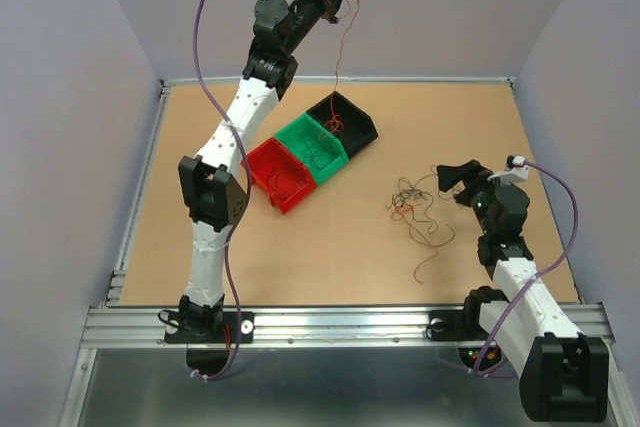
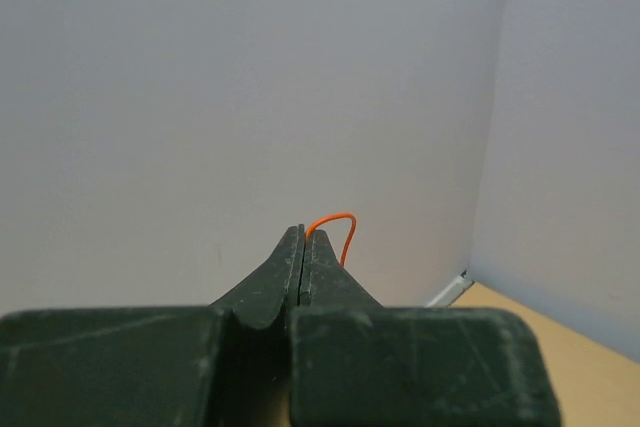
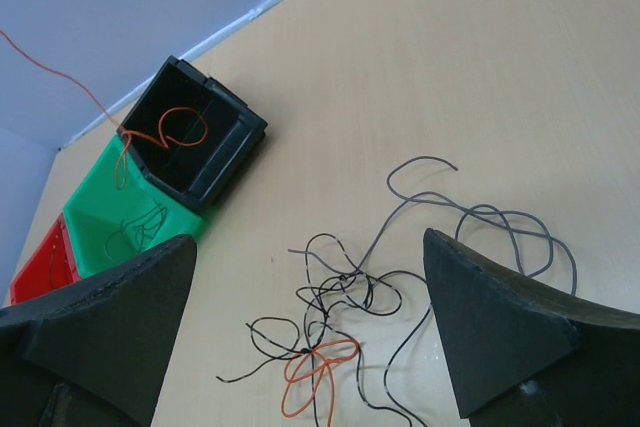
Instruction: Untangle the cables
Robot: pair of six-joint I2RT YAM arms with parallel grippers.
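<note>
left gripper (image 2: 302,237): fingers pressed together, pinching an orange cable (image 2: 335,217) whose short end loops over at the tips. top view: this gripper is raised high at 12 o'clock over the table (image 1: 300,257), and the orange cable hangs from it down into the black bin (image 1: 362,132), where its lower end lies coiled. three bins stand touching in a slanted row, red bin (image 1: 262,159) at the 8 o'clock end, green bin (image 1: 296,137) in the middle, black bin at the 2 o'clock end. green bin holds dark strands; red bin holds red strands. right gripper (image 3: 310,239): fingers spread wide, low over the table, holding nothing. tangle of cables (image 1: 415,209), black, grey and orange, lies on the table at 4 o'clock from the bins, well apart from them, just beside the right gripper.
</note>
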